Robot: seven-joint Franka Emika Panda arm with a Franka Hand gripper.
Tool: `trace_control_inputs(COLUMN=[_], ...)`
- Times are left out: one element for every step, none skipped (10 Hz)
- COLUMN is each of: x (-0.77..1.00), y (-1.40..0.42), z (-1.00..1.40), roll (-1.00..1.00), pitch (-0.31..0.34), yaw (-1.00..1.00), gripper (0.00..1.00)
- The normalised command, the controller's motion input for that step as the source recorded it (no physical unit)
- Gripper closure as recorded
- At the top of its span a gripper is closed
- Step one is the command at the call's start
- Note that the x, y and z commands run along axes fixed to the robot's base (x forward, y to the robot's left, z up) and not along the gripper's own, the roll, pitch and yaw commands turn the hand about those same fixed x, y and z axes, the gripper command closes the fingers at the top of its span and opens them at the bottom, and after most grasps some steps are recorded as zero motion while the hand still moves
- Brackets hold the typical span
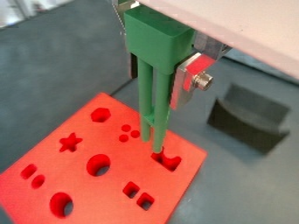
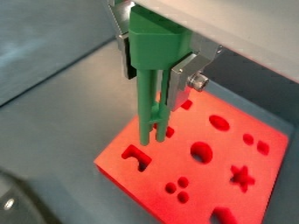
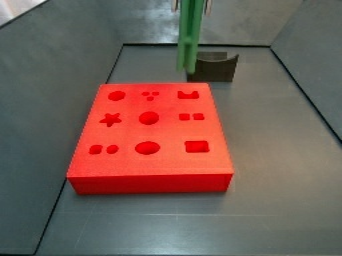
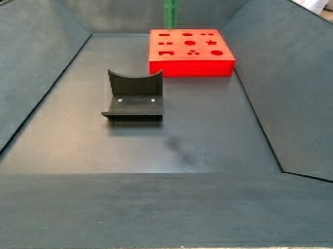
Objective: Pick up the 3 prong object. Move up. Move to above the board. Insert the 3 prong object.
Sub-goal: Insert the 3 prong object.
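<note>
- The board [image 3: 147,135] was seen lying flat on the dark floor in a side view, bright red, with cut-outs in its top: circles, a star, squares, three small dots and a notched shape; no brand, label or writing could be read on it.
- The 3 prong object [image 1: 156,83] was seen upright and green in both wrist views, its wider cap uppermost and its slim prongs pointing down over the board, near a notched cut-out at the board's edge; whether the prong tips touched the board could not be told.
- The gripper [image 2: 156,39] was seen above the board, closed on the cap of the 3 prong object, a silver finger plate [image 1: 191,74] pressed against its side.
- The fixture [image 4: 132,95], a dark bracket on a base plate, was seen on the floor well apart from the board in a side view; no marking was legible on it.
</note>
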Motion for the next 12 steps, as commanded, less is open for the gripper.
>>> trace_control_inputs(x=[-0.07,0.0,-0.36,-0.76,-0.69,-0.03,0.0,0.1,0.08,-0.25,-0.43,0.03], y=[0.0,0.0,0.29,0.21,0.16,0.0,0.0,0.0,0.0,0.15,0.15,0.05], z=[-0.33,-0.02,-0.04,-0.04,-0.03,-0.2,-0.31,0.0,-0.03,-0.27,-0.26,0.0], roll=[0.0,0.0,-0.09,-0.04,-0.03,0.0,0.0,-0.02,0.0,0.05,0.04,-0.03], pitch=[-0.026,-0.034,-0.059,-0.079,-0.077,-0.141,-0.104,-0.051,0.0,-0.011,-0.014,0.0], yaw=[-0.86,0.0,-0.23,-0.48,-0.53,-0.95,-1.0,-0.19,-0.09,-0.28,-0.43,-0.06], gripper=[1.0,1.0,1.0,1.0,1.0,1.0,1.0,1.0,1.0,1.0,1.0,1.0])
